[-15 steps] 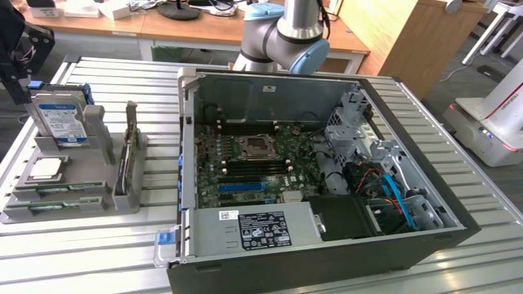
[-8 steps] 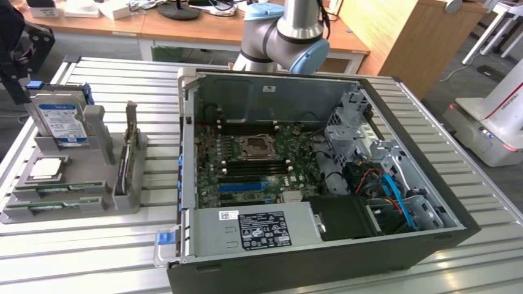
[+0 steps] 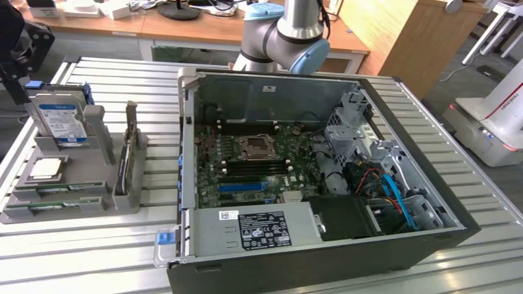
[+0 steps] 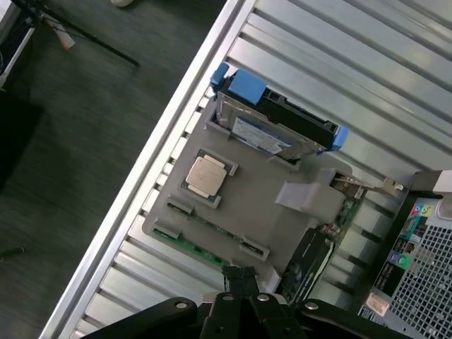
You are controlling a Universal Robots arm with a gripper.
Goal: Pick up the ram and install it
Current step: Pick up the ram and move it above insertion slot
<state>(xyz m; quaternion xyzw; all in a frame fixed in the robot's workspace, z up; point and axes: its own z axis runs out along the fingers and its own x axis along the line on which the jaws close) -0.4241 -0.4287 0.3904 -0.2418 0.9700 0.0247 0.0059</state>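
Gripper: the black fingers are pressed together on nothing, and hang clear above the holder.
Ram, place: the ram is set in a slot along the holder's edge nearest the gripper, just ahead of the fingertips and below them.
Ram, look: a long, thin green board strip. It is seen mostly edge-on, and grey clips cover short stretches of it.
Ram, axis: it stands on its long edge with the thin edge up. Its length runs along the holder's side, crosswise to the way the fingers point.
Holder: the holder is a matte grey plastic block with raised blocky ribs and pockets.
Processor: the processor is a flat square with a dull silver metal lid. It lies in a pocket beyond the ram from the gripper.
Hard drive: the hard drive is a boxy metal unit with a blue and white label and blue plastic end pieces. It stands at the holder's far side from the gripper.
Table: the table is made of pale ribbed metal slats.
Computer: the computer is an open case with grey sheet-metal walls and a green board inside. It stands beside the holder, off to one side of the gripper.
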